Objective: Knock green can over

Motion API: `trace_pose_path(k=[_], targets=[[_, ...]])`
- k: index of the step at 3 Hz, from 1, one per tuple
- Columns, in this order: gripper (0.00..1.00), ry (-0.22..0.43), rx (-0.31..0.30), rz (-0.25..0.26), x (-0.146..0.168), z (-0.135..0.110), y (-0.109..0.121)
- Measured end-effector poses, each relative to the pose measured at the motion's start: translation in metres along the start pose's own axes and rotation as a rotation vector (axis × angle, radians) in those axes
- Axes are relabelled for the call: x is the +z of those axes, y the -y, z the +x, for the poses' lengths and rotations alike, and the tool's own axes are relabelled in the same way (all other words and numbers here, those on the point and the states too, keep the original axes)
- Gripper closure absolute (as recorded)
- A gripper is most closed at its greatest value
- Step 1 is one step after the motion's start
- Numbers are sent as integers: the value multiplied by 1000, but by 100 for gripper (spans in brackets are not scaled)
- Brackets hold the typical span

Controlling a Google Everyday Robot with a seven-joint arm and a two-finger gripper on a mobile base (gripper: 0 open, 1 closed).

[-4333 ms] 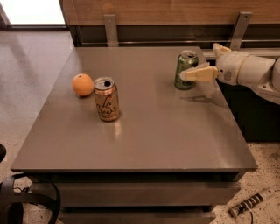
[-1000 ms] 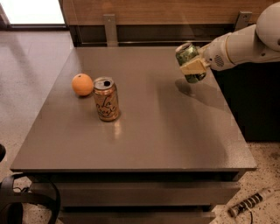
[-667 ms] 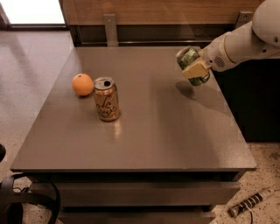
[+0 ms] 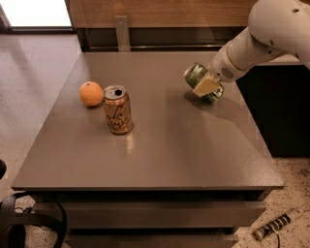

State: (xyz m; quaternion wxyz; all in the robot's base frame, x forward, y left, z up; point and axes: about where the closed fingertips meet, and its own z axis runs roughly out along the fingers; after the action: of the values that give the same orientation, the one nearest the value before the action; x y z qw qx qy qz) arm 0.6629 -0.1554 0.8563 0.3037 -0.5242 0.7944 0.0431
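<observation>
Camera view, near to far. Bottom edge is speckled floor, with a black cable loop [image 4: 19, 220] lower left and a striped cylindrical object [image 4: 277, 224] lower right. The grey table [image 4: 169, 150] fills mid-frame.

Left of centre, an orange-tan can [image 4: 117, 110] stands upright with its tab open. An orange [image 4: 91, 93] sits just beside it, up and to the left. Both are well apart from the arm.

The gripper [image 4: 206, 84] is upper right of centre, over the table's right half. It is clamped on the green can [image 4: 195, 73]: one tan finger [image 4: 206, 87] lies flat across the can's near side, and the other is hidden behind the can.

The can is tilted hard, silver top toward upper left and base toward lower right under the wrist. The can's shadow falls on the table directly below it. Can't tell if the base touches the tabletop.

The white arm [image 4: 261, 34] runs from the gripper up to the top right corner. Behind the table are a wood-panelled wall [image 4: 169, 12] and a metal bracket [image 4: 121, 31] at the top.
</observation>
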Motion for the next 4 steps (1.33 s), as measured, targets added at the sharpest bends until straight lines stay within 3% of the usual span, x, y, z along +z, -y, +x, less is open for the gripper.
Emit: trace_pose_path(k=[1, 2, 3, 4], targets=[[100, -32, -9, -53, 24, 4, -5], [98, -33, -9, -55, 23, 3, -5], [75, -33, -10, -58, 25, 3, -6], [44, -33, -10, -59, 25, 2, -7]])
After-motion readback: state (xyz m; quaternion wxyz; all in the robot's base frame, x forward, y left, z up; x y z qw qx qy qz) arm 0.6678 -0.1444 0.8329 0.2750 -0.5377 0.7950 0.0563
